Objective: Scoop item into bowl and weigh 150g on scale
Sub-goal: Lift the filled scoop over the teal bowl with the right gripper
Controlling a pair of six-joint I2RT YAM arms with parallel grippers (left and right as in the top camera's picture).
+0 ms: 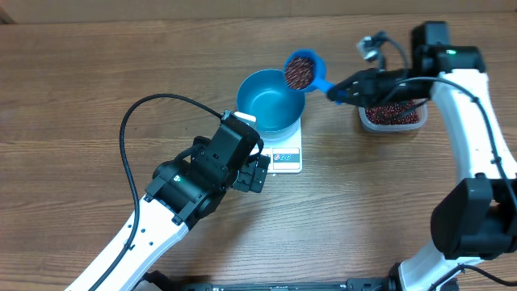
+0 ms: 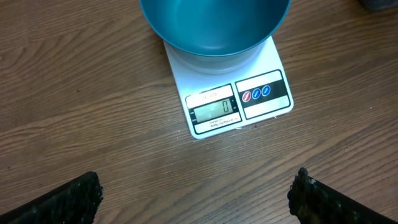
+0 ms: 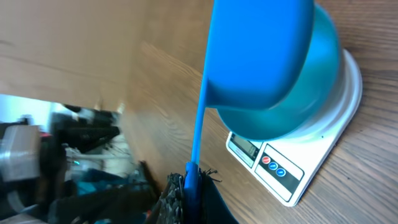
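Wood-grain desk [image 1: 81, 97] filled the overhead view, with the scale [image 1: 288, 158] near its middle and the blue bowl [image 1: 271, 101] sitting on it, apparently empty. The right hand [image 1: 343, 90] was clenched on the handle of a scoop [image 1: 304, 70] heaped with beans [image 1: 300, 73], held over the bowl's far rim; more beans lay in the clear tub [image 1: 393, 115] to the side. The left hand [image 1: 257, 171] hovered just beside the scale, released and grasping nothing.

From the left wrist, the display read zero under the bowl, and the fingers [image 2: 68, 200] stood spread wide above bare desk.

From the right wrist, the scoop's underside hid much of the bowl.

Judging the risk: with the scoop so near the rim, a quick tip could send beans onto the scale plate or desk, and a knock against the rim could shift the bowl and spoil the reading.
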